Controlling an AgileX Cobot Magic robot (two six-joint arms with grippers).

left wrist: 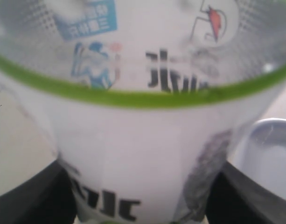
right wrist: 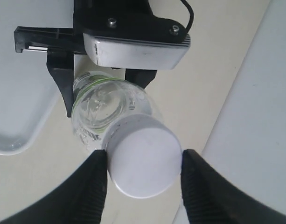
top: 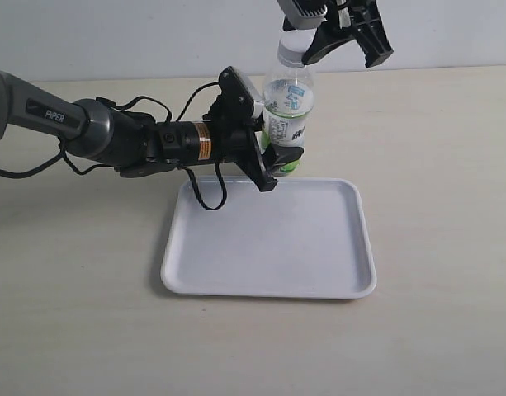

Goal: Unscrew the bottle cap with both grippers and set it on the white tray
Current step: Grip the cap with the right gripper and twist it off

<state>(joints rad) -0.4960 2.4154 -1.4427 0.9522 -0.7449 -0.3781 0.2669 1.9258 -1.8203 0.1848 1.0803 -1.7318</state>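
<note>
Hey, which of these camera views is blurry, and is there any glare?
Left wrist view: badly out of focus, the bottle fills the frame too close. Right wrist view: the bottle cap is fairly sharp, evenly lit. Exterior view: sharp, soft even light, only a mild sheen on the white tray.

Bright even light; the bottle [left wrist: 147, 154] blurs in left wrist view.
</note>
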